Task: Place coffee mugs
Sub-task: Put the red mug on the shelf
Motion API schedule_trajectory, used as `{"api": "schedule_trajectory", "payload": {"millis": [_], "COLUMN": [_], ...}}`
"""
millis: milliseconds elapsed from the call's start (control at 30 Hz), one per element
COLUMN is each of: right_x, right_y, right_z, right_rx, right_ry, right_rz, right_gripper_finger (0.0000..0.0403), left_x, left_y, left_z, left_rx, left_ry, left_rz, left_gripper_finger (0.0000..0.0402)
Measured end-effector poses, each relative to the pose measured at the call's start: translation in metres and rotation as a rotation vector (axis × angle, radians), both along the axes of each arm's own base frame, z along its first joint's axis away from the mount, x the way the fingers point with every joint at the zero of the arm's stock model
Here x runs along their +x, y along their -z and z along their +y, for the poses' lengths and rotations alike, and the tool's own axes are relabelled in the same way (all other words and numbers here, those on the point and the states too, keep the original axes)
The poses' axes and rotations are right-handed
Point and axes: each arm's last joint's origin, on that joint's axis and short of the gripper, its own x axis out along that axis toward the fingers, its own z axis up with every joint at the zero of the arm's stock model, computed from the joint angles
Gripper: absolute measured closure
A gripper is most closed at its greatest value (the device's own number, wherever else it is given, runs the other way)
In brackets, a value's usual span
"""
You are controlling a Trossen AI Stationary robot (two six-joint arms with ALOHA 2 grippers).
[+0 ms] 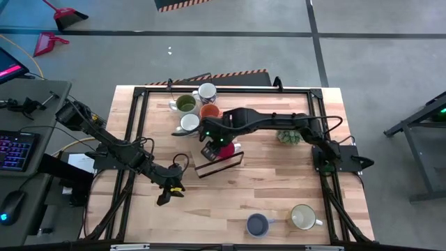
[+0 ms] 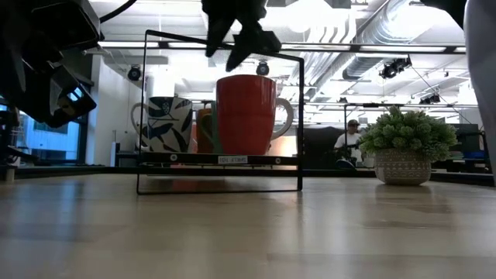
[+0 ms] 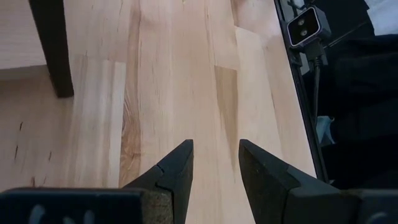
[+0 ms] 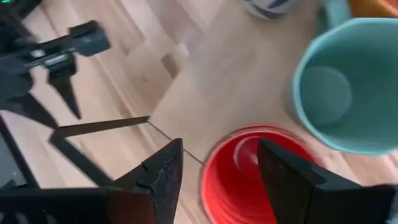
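Red mug (image 2: 246,115) stands nearest the low camera, upright on a raised wooden shelf (image 1: 279,202), inside a thin black wire frame (image 1: 219,166). Right gripper (image 1: 211,150) sits directly above it, fingers spread apart, one over the mug's mouth, nothing grasped. Teal mug (image 4: 345,93) just beside the red one. Olive mug (image 1: 185,104), orange mug (image 1: 210,111) and two white mugs (image 1: 207,91) cluster at the far edge. Blue mug (image 1: 257,224) and cream mug (image 1: 302,217) at the near edge. Left gripper (image 1: 169,190) hovers low over bare wood, released, holding nothing. Potted plant (image 2: 406,146) on the table. Room behind: ducted ceiling, seated person (image 2: 350,139).
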Motion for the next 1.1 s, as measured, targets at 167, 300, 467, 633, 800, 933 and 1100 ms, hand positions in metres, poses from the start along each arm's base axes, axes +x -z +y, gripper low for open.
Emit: {"api": "schedule_trajectory", "payload": {"millis": [167,300,467,633,800,933,1100], "right_x": [0.003,0.005,0.007,0.017,0.019,0.016,0.014], "right_y": [-0.002,-0.002,0.0,0.013,0.019,0.02,0.021], "right_z": [0.005,0.006,0.007,0.01,0.013,0.012,0.011], "right_rx": [0.014,0.026,0.035,0.049,0.034,0.017,-0.018], "right_ry": [-0.019,-0.032,-0.033,-0.055,-0.073,-0.065,-0.056], "right_rz": [-0.041,-0.056,-0.06,-0.066,-0.05,-0.016,0.003], "right_gripper_finger": [0.0244,0.0269,0.028,0.0281,0.0281,0.0281,0.0281], "left_x": [0.0,0.0,0.0,0.0,-0.001,-0.003,-0.002], "left_y": [0.0,0.0,0.0,0.0,0.002,0.003,0.003], "left_z": [0.0,0.0,0.0,0.0,0.001,0.001,0.001], "left_rx": [-0.005,-0.005,-0.015,-0.027,-0.031,-0.038,-0.079], "left_ry": [-0.005,-0.005,-0.015,-0.03,-0.042,-0.034,-0.077], "left_rz": [0.003,0.003,0.009,0.021,0.047,0.082,0.099], "left_gripper_finger": [0.0284,0.0284,0.0284,0.0284,0.0284,0.0284,0.0284]}}
